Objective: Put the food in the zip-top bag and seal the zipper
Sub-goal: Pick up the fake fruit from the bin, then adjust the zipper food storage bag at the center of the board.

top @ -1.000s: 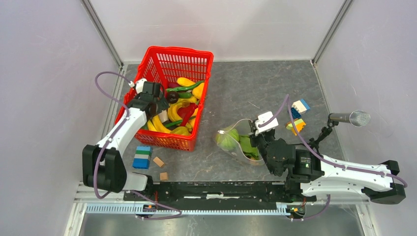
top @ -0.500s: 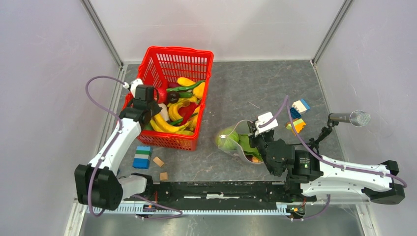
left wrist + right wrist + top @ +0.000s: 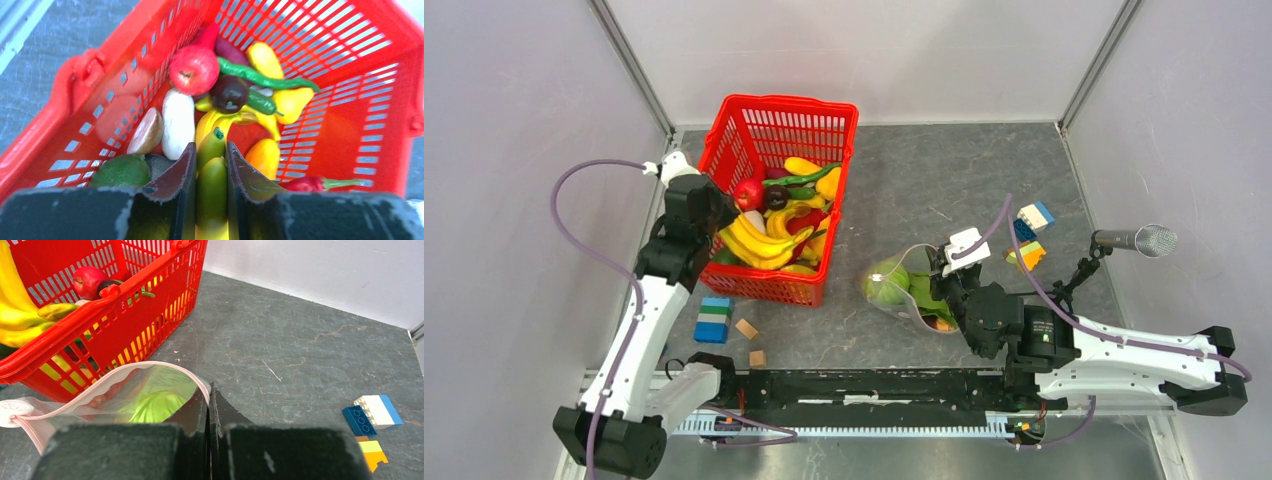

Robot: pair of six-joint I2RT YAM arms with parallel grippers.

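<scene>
My left pincer [image 3: 210, 150] is clamped on a bunch of yellow bananas [image 3: 212, 192] with green tips, both fingers [image 3: 186, 180] pressed against the sides of the fruit. It hangs over the near-left part of the red basket [image 3: 794, 103], and from the right wrist camera I can see the bananas poking above the basket's rim.

Below them, inside the basket, lie a red apple [image 3: 194, 70], a long green pepper [image 3: 260, 80], a dark round piece [image 3: 229, 93], a white piece [image 3: 177, 122] and a red chili [image 3: 312, 184], among more yellow pieces.

The zip-top bag [image 3: 904, 290] sits on the counter [image 3: 944, 180] to the right of the basket, near its front right corner. Its mouth gapes upward. A green cabbage-like ball [image 3: 155, 405] is inside it, with something reddish beside that, too blurred through the plastic for me to name.

My right pincer [image 3: 210, 395] has its fingers together, pinching the bag's rim where the pink zipper [image 3: 100, 387] curves round on the side away from the basket.

Farther right of the basket, beyond the bag, a few coloured building blocks [image 3: 372, 412] lie on the counter. Just in front of the basket sits a blue and green block [image 3: 714, 318] with 2 small tan ones [image 3: 746, 329].
</scene>
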